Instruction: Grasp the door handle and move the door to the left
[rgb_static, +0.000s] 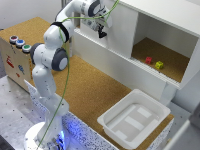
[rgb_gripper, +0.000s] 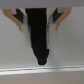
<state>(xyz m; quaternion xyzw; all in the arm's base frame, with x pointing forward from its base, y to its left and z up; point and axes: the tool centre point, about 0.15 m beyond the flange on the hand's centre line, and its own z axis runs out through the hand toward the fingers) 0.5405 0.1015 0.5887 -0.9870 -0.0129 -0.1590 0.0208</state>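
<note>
The door (rgb_static: 120, 27) is a flat white panel on the front of the white cabinet (rgb_static: 165, 20), standing at the exterior view's left of the cabinet's open compartment. My gripper (rgb_static: 102, 31) is pressed up to the door's face. In the wrist view the black door handle (rgb_gripper: 41, 47) runs between my two fingers (rgb_gripper: 20, 21), which sit close against its sides, with the white door (rgb_gripper: 12, 50) behind it. My gripper (rgb_gripper: 40, 22) looks shut on the handle.
A red block (rgb_static: 148, 60) and a yellow block (rgb_static: 159, 65) lie inside the open compartment. A shallow white plastic tray (rgb_static: 107, 122) sits on the cork table (rgb_static: 90, 85) in front. A wooden board with coloured buttons (rgb_static: 15, 55) stands at the exterior view's left.
</note>
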